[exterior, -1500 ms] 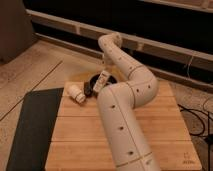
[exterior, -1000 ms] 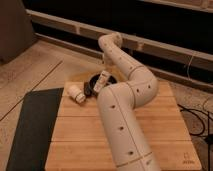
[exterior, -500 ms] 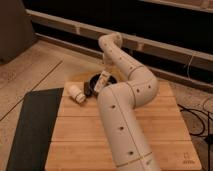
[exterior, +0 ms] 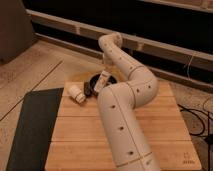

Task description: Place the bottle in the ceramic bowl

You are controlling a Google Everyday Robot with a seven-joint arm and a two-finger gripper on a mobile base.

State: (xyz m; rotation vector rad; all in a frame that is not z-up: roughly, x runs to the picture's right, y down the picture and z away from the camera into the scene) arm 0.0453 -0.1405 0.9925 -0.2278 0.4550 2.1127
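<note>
A dark ceramic bowl [exterior: 95, 83] sits on the wooden table [exterior: 165, 120] near its far left edge. A pale bottle [exterior: 102, 80] leans tilted in the bowl, its top pointing up and away. My white arm rises from the near edge, bends over the table and curls back down at the far side. The gripper [exterior: 106, 63] hangs at the arm's end just above the bottle and the bowl. Part of the bowl is hidden behind my arm.
A white cup-like object [exterior: 76, 92] lies on its side on the table left of the bowl. A dark mat [exterior: 35, 125] lies on the floor along the table's left side. Cables [exterior: 200, 117] run at the right. A dark wall stands behind.
</note>
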